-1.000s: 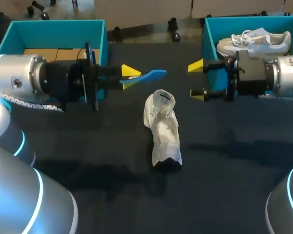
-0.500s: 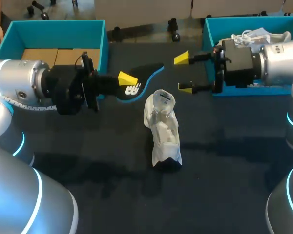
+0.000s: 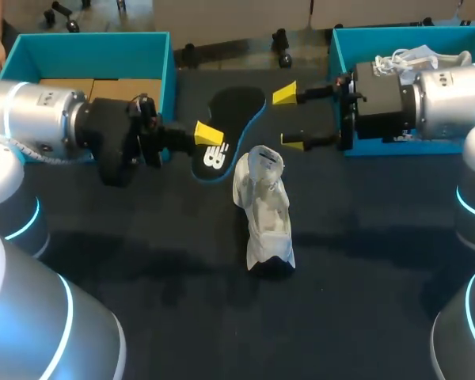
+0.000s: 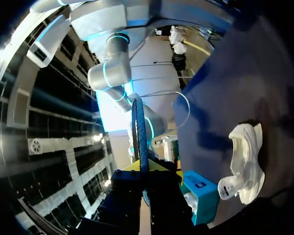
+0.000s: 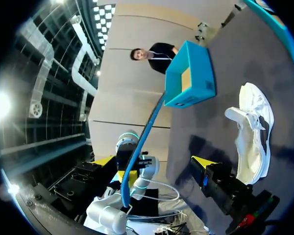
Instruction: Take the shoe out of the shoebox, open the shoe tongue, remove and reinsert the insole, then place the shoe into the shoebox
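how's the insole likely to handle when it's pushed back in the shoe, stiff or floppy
Probably thin and bendy: the right wrist view shows the insole edge-on as a slim, slightly curved strip. Likely light: the left gripper holds it by one edge with no obvious droop. The shoe sits free on the table, so it may slide.

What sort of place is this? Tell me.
Probably a robot lab bench: left arm and right arm over a dark table, teal shoeboxes, a white shoe with its insole out.
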`<state>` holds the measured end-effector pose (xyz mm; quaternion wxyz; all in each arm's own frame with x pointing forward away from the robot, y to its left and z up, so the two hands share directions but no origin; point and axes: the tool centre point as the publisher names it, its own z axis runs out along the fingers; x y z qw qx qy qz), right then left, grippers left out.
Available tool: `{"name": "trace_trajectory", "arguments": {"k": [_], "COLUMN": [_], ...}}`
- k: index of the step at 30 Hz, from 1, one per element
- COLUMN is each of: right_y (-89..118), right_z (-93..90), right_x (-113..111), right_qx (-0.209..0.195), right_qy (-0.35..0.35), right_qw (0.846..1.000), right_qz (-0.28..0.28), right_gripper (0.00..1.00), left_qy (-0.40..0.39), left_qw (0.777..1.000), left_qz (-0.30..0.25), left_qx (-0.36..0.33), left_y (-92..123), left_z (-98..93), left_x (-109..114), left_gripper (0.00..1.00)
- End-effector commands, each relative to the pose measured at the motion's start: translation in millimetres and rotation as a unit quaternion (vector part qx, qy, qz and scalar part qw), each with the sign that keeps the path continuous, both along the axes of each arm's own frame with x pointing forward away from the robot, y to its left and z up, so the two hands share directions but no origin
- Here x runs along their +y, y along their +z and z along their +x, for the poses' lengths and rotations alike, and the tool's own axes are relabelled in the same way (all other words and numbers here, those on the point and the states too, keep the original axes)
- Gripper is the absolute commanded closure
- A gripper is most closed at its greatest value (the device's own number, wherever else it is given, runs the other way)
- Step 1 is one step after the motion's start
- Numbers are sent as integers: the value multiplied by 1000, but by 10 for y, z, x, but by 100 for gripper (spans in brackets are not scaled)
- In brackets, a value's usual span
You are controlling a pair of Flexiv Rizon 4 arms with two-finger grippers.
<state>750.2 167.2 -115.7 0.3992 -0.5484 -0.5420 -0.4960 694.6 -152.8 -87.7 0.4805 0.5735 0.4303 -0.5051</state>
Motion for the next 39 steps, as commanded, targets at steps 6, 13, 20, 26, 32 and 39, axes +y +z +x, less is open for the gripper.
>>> {"name": "trace_trajectory", "arguments": {"k": [6,13,20,26,32,39], "right_y": [-4,-25,-35,-14,2,0], "right_z": [44,103,134,129,122,136], "right_x": [102,168,203,214,229,250], "right_qx": [-5,-9,-11,-13,-12,-9], "right_qy": [4,14,22,23,25,28], "right_qw": [1000,1000,1000,1000,1000,999], "right_qz": [3,9,12,12,11,12], "right_gripper": [0,10,57,65,72,92], "left_qy": [21,41,46,51,56,63], "left_qw": [998,996,996,994,994,993], "left_qz": [10,11,13,16,21,19], "left_qx": [-53,-74,-79,-92,-94,-95], "left_y": [-111,-158,-188,-260,-348,-383], "left_z": [120,95,16,33,94,158], "left_x": [-130,-268,-402,-449,-481,-534], "left_gripper": [100,100,100,100,100,100]}}
